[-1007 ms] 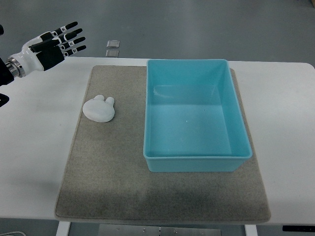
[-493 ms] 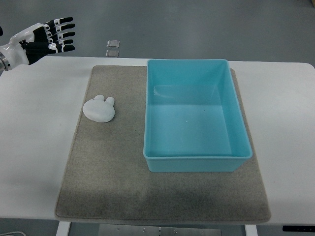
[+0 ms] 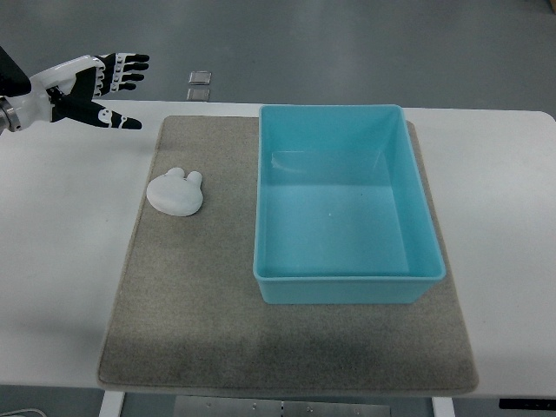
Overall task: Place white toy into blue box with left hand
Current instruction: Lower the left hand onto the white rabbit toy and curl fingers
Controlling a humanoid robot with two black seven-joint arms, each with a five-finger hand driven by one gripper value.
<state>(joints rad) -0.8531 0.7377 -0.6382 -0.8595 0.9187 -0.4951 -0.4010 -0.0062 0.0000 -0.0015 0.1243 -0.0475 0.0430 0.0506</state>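
Now the left hand [image 3: 94,87], at ten o'clock over the tabletop [image 3: 61,261], has spread its fingers and thumb wide, empty, likely readying a grasp. At nine o'clock, the white toy [image 3: 175,192] lies untouched on the grey mat [image 3: 191,313], beside the blue box [image 3: 347,208].

We see a glossy smooth plastic blue box [image 3: 347,204], a matt white toy [image 3: 175,193], a rough grey felt-like mat [image 3: 200,330], and a smooth white surface [image 3: 61,261].
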